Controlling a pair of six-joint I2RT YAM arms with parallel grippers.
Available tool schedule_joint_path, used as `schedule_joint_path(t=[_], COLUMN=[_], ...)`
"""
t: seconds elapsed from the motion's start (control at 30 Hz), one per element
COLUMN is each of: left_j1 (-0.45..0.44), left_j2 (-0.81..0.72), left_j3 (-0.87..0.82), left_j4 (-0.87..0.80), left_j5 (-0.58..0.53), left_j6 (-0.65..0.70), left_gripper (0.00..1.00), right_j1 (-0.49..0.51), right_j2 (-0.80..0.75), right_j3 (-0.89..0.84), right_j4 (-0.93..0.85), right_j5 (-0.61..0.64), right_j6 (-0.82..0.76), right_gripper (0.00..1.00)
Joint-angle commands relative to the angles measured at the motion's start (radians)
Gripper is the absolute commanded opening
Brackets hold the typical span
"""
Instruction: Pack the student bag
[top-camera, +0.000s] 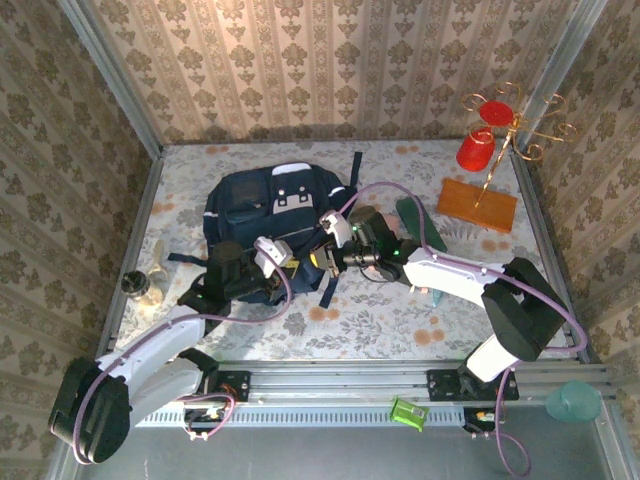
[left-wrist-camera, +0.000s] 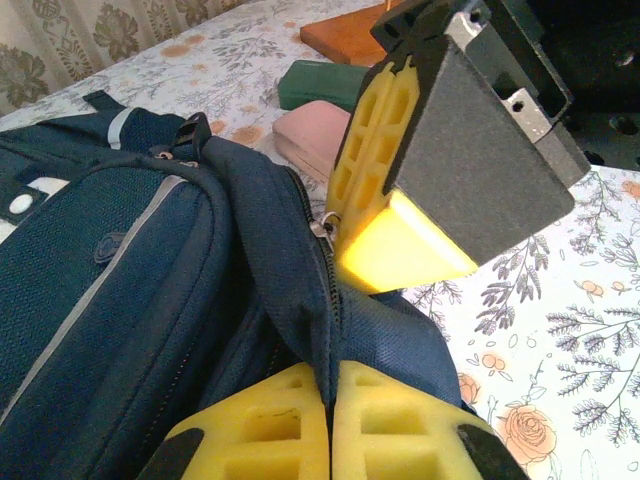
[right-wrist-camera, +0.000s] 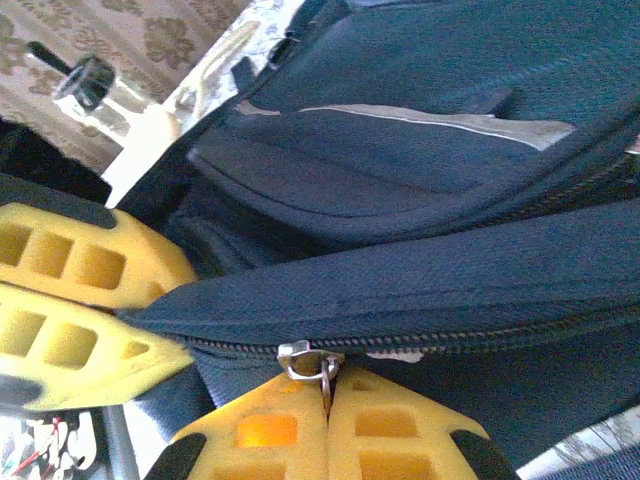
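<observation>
student bag (top-camera: 265, 205) lies flat on the table, left of centre, its near edge between the two grippers; left gripper (left-wrist-camera: 330, 405) is pressed together on a fold of bag fabric beside the zip track; right gripper (right-wrist-camera: 327, 405) is pinching the metal zip pull (right-wrist-camera: 312, 362).

Risks, my read: pull is small and slick and held only at the tips, so it could slip out under a tug; if the left anchor slips, the whole bag drags instead of the zip running; loose fabric could bunch and jam the slider.

Hard to tell: how far the zip is open; bag's interior; pink case (left-wrist-camera: 310, 135) and green case (left-wrist-camera: 320, 85) are partly cut off behind the right gripper.
</observation>
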Motion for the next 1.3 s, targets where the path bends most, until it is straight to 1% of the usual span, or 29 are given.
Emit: schedule_joint_path(t=[0.0, 0.17, 0.3, 0.43, 0.73, 0.9, 1.1, 1.27], left_j1=[-0.010, -0.016, -0.015, -0.015, -0.013, -0.011, -0.006, -0.006], left_j2=[-0.032, -0.032, -0.037, -0.058, -0.128, -0.188, -0.252, -0.246], left_j3=[0.014, 0.016, 0.017, 0.006, -0.026, -0.051, -0.073, -0.078], left_j4=[0.071, 0.068, 0.061, 0.060, 0.104, 0.114, 0.129, 0.133], left_j5=[0.002, -0.008, -0.024, -0.042, -0.053, -0.081, -0.104, -0.099], left_j6=[0.004, 0.008, 0.007, 0.002, -0.045, -0.076, -0.097, -0.097], left_gripper=[0.00, 0.00, 0.00, 0.00, 0.00, 0.00, 0.00, 0.00], right_j1=[-0.044, -0.051, -0.048, -0.052, -0.141, -0.190, -0.235, -0.256], right_j2=[-0.040, -0.068, -0.053, -0.033, 0.039, 0.099, 0.172, 0.202], right_j3=[-0.020, 0.013, 0.045, 0.070, 0.136, 0.181, 0.232, 0.247], right_j4=[-0.094, -0.244, -0.335, -0.386, -0.392, -0.386, -0.367, -0.339], right_j5=[0.216, 0.393, 0.492, 0.557, 0.469, 0.423, 0.408, 0.367], right_j6=[0.074, 0.111, 0.113, 0.108, 0.073, 0.067, 0.078, 0.076], right_gripper=[0.00, 0.00, 0.00, 0.00, 0.00, 0.00, 0.00, 0.00])
